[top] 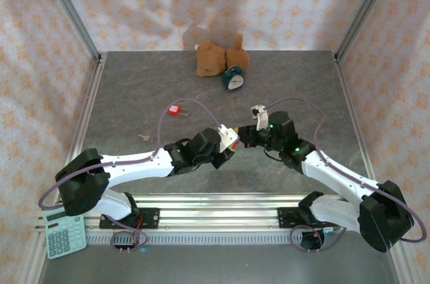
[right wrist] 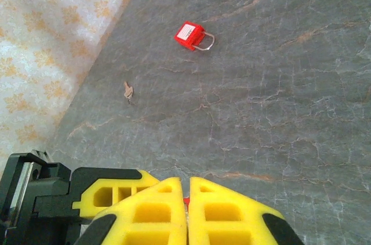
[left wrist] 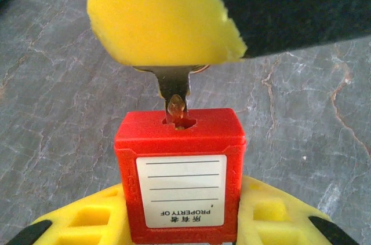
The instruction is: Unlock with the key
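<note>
Our left pincer (top: 227, 144) holds the red plastic padlock (left wrist: 179, 169), our right pincer (right wrist: 186, 210) the thin brass key (left wrist: 174, 90); skewed twisting could jam it.

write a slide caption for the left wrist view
Left tool holds the red padlock while the right tool holds the key at its keyhole.

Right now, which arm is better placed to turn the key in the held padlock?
Right. The right arm pinches the key in its shut jaws, blade at the keyhole of the red padlock, which the left arm holds in its jaws.
</note>
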Controlling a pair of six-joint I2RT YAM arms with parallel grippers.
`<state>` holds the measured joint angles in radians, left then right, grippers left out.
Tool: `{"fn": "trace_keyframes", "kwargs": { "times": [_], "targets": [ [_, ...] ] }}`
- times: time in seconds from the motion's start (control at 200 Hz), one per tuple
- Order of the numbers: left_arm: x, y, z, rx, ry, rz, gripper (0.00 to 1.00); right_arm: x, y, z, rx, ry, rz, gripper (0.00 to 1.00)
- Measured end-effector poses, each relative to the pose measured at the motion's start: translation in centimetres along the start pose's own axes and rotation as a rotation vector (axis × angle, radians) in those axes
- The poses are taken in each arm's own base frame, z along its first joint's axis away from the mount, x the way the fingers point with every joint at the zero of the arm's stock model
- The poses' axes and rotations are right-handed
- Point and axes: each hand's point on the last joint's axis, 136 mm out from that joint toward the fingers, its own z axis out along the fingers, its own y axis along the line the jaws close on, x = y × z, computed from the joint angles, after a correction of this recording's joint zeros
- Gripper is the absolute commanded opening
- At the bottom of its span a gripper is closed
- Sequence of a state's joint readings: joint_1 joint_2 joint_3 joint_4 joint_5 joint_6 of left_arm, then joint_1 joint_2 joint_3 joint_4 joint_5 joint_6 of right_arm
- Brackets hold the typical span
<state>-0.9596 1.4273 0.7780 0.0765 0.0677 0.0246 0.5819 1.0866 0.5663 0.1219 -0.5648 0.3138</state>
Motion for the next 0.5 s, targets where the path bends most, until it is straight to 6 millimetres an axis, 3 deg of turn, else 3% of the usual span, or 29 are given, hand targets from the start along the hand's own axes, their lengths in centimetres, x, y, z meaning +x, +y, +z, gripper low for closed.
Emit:
{"fn": "trace_keyframes", "kwargs": {
  "times": [0.501],
  "targets": [
    [0.46, 0.37, 0.01, -0.013, 0.019, 0.002, 0.17, 0.23, 0.15, 0.54, -0.011, 0.01, 0.008, 0.06]
  ]
}}
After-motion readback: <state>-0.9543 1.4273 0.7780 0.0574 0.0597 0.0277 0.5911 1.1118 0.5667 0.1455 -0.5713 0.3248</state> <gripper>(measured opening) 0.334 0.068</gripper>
